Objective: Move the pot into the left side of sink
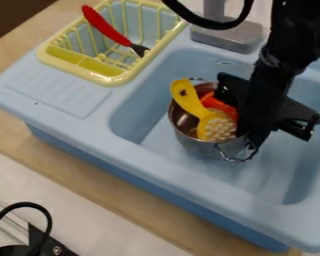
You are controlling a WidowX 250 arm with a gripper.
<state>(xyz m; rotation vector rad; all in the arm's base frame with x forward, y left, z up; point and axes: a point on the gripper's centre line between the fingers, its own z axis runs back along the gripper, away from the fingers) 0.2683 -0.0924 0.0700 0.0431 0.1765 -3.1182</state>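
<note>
Pale wooden desk [89,180] carries a light-blue plastic sink [96,122], yellow plastic rack [102,78] beside its basin. Inside the sink, a shiny metal pot [204,148] holds a yellow utensil [189,102]; black gripper [252,142], opening and hold unclear.

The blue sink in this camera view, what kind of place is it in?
Likely a toy kitchen: a light blue play sink, a yellow-rimmed dish rack, and a metal pot holding a yellow brush.

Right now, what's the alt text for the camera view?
Metal pot in a light-blue toy sink, yellow brush and something orange inside, black claw at its image-right side. Upper left: dish rack with a red-handled utensil.
</note>
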